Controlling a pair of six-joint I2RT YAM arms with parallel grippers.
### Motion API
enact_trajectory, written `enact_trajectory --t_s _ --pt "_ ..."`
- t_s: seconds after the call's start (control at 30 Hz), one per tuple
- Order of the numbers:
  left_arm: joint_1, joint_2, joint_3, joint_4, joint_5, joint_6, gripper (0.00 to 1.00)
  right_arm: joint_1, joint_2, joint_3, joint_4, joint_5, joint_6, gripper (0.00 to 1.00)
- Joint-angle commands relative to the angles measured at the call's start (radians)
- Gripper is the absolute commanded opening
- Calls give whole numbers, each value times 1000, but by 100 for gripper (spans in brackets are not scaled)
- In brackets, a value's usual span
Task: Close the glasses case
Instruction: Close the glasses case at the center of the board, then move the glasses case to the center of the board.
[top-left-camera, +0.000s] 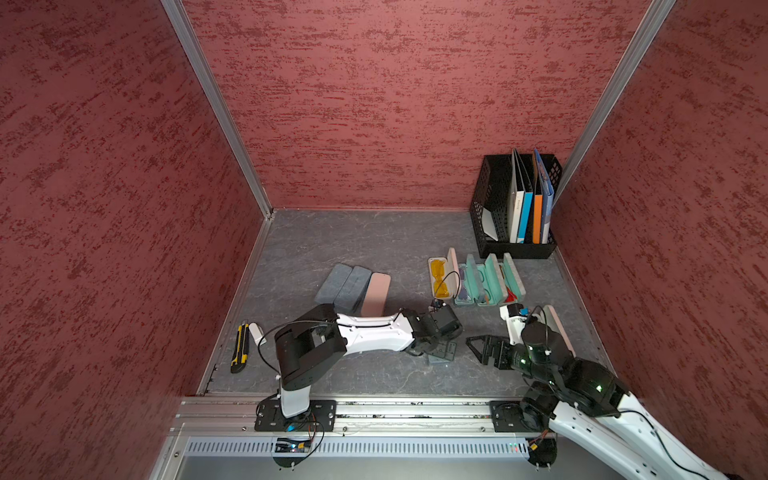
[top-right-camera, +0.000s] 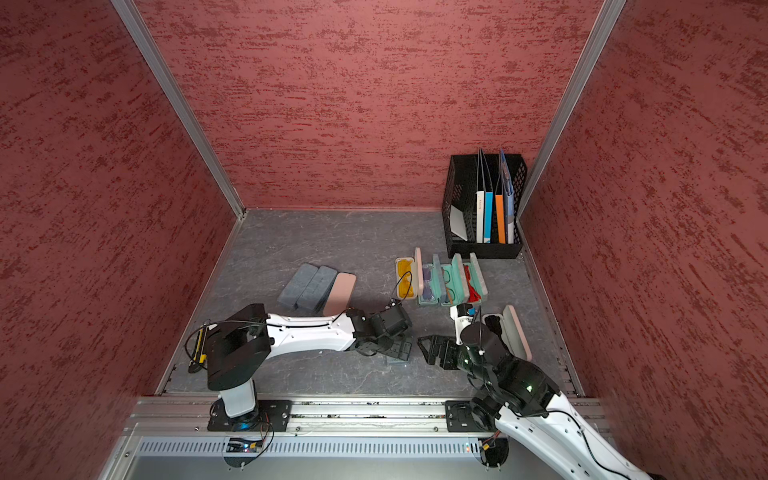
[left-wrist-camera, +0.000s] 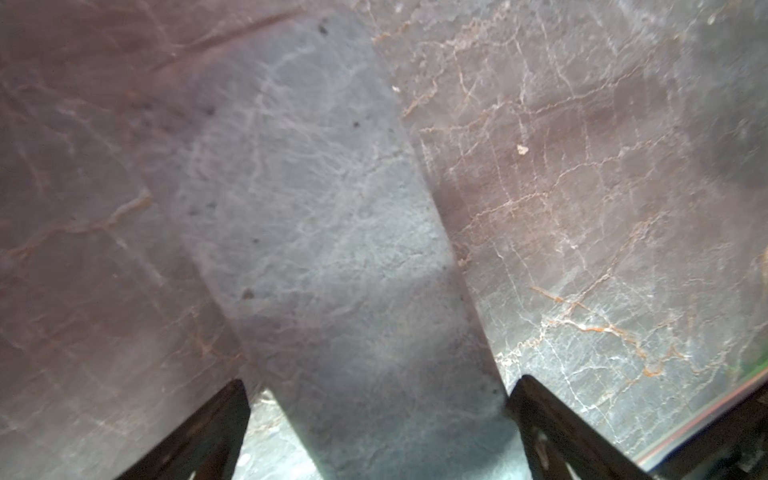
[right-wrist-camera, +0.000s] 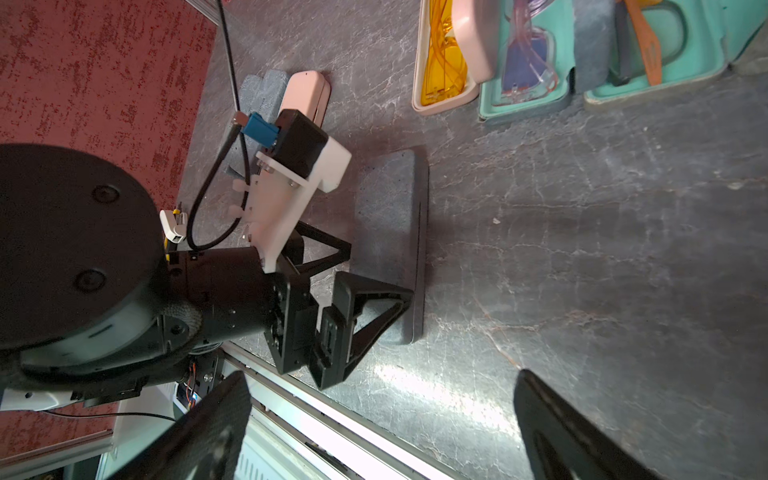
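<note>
At the lower left of a top view lay a yellow-and-black utility knife (top-left-camera: 240, 347). Right of it, mid-frame, were three shut cases (top-left-camera: 353, 286), two of grey felt and one pink. Further right, the slim grey felt glasses case (right-wrist-camera: 390, 208) lay flat on the grey marbled table (right-wrist-camera: 582, 249). Its lid was down and only a thin seam showed, so the closing looked done. What seemed left was for the arm to grip the case and move it beside the other shut ones. The left gripper (right-wrist-camera: 380, 270) straddled that case near one end with its jaws spread wide. One finger (left-wrist-camera: 552, 424) sat against the case's edge, a sliver of table showed beside the other, and nothing was grasped. Just right of it the right gripper (top-left-camera: 476, 351) hung released and empty, apart from the case. Toward the right of the frame, several other cases (top-left-camera: 478, 282) stood open with glasses inside.
</note>
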Motion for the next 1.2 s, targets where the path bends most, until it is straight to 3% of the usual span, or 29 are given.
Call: enact_trajectory --t_s 0.0,0.2,0.4,0.6,0.73,1.17 --pt "-20 31 38 -86 -21 30 100 -5 -8 -6 9 -13 1 98" --pt "-35 94 99 -151 -30 54 100 -5 -11 -13 16 -19 1 98" --pt "-20 117 106 -229 -98 67 91 -5 -12 -13 20 -22 -1 99" --pt "56 33 -16 -199 -116 76 82 -5 -6 -29 46 -27 -3 98" --pt "116 12 -67 -177 -131 99 81 -5 16 -50 83 -39 0 98" --pt "295 87 5 -144 -149 216 78 -5 85 -67 138 -60 -15 99"
